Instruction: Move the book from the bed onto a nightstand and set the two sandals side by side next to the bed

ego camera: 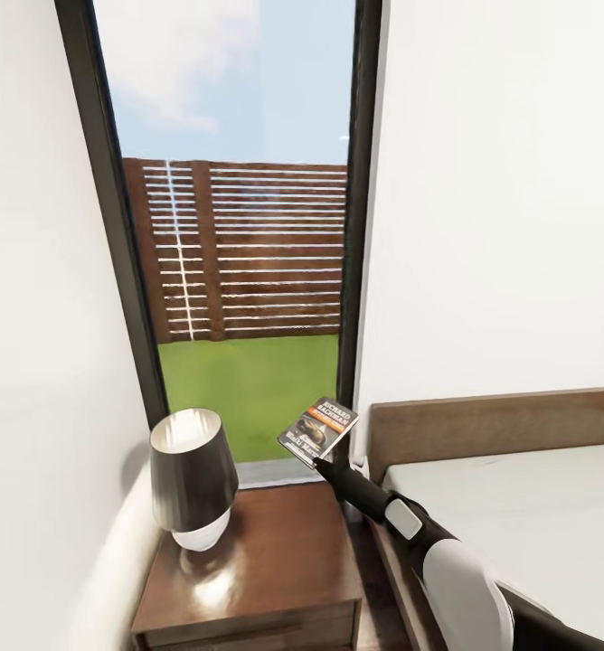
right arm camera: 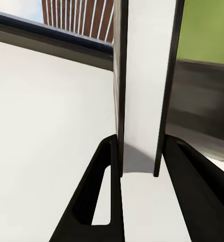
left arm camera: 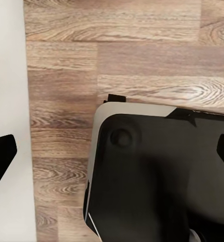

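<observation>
Right jaws (ego camera: 322, 462) clamp the book (ego camera: 319, 427) (above the nightstand (ego camera: 275, 561), beside the bed (ego camera: 519, 506)).

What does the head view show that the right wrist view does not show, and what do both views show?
Head view alone: the nightstand, the bed with its brown headboard, and the front cover of the book, held up in the air above the back of the nightstand.

Right wrist view alone: the two fingers of the right gripper clamping the book by its edge, seen from close.

Both share: the book, the right gripper, the lamp, the dark window frame, the slatted fence and the grass outside.
</observation>
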Robot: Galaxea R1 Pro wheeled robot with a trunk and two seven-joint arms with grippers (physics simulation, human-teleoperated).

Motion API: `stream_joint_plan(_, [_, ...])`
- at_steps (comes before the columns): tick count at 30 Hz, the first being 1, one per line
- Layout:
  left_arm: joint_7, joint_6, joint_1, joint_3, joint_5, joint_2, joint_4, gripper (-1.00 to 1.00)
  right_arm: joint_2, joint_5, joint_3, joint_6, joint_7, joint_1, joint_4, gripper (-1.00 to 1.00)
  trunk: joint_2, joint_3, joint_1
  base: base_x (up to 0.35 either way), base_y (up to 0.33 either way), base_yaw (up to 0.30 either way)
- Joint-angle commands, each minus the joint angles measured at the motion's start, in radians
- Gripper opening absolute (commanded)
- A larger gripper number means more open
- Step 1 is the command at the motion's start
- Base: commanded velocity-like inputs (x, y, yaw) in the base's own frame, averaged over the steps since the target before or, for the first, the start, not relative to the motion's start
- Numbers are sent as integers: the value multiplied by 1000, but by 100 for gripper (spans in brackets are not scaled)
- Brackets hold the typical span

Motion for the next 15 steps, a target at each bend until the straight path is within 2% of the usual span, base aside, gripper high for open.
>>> stream_joint_plan(1, [3, -2, 0, -9, 7, 0, -1, 100, 0, -7, -1, 8, 0, 0, -1, -100, -1, 0, 0, -2, 35, 51])
stream_joint_plan(8, [9, -2, 0, -10, 6, 0, -1, 100, 0, -7, -1, 8, 0, 0, -1, -100, -1, 0, 0, -1, 14, 99])
stream_joint_plan(15, [11, -2, 0, -11, 6, -1, -1, 100, 0, -6, -1, 8, 0, 0, -1, -100, -1, 0, 0, 0, 3, 36])
